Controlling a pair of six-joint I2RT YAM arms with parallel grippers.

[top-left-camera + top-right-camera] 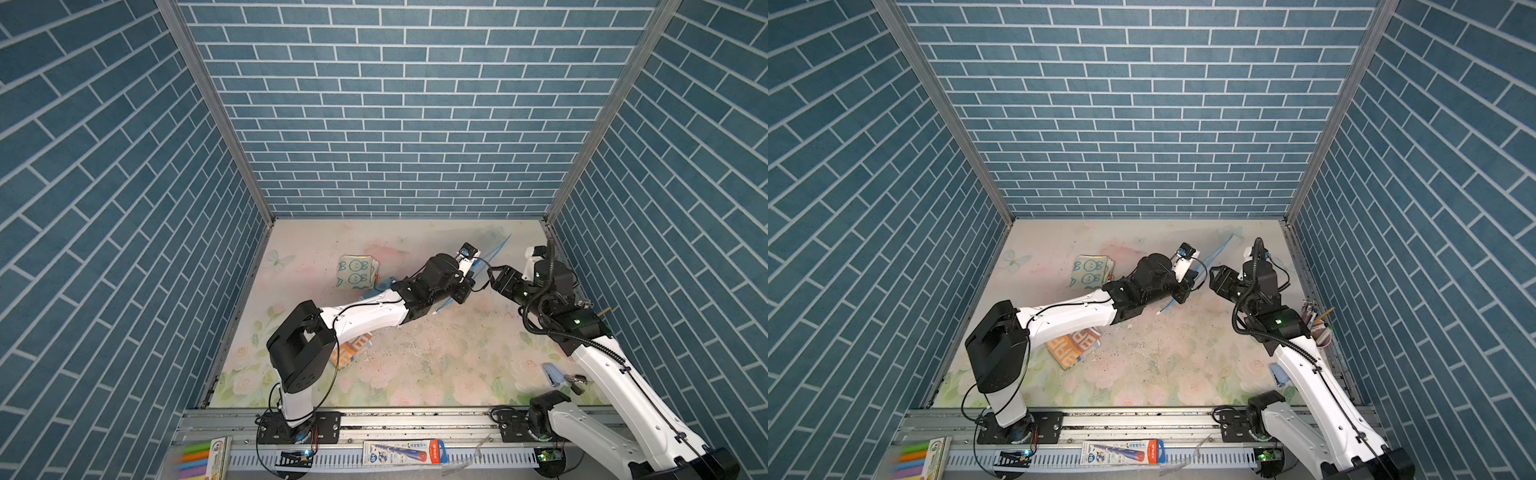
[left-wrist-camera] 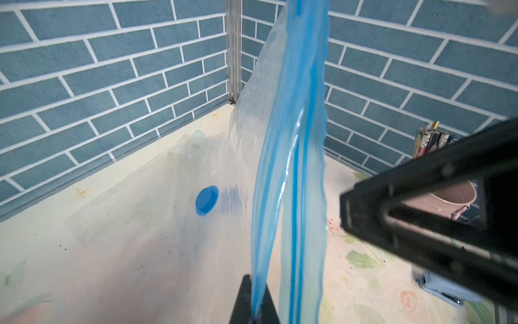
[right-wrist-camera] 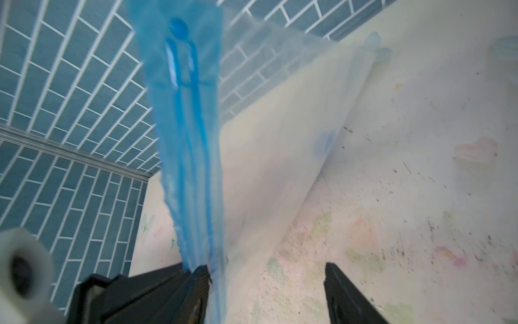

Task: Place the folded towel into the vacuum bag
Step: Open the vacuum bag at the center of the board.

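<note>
Vacuum bag (image 2: 246,126) hangs lifted off the counter (image 1: 415,374) toward the far right corner, its blue zip strip (image 2: 294,174) pinched in my left hand (image 2: 255,289), which is clamped tight on it; the round blue valve cap (image 2: 207,200) shows low on the clear film. My right hand (image 3: 266,270) stands with its jaws well apart and holds nothing; the strip seems to lie against one finger (image 3: 200,280), and the opposite finger is clear of it. In both top views the folded towel (image 1: 356,272), the bunny-print one, lies flat on the counter beside the left forearm, outside the bag and apart from both hands; a second folded cloth (image 1: 351,351), printed orange and blue, lies under the left elbow.

As I read it, the step in hand is opening the mouth; the towel is not yet in the bag. To do it well I would close the right hand on one layer of the strip only, across from the left hand's pinch, then draw the two apart so the mouth gapes toward the towel; catching both layers would leave it shut; whether the zip is already parted I cannot tell; the film looks slick and limp, so I would grip firmly and pull slowly.
</note>
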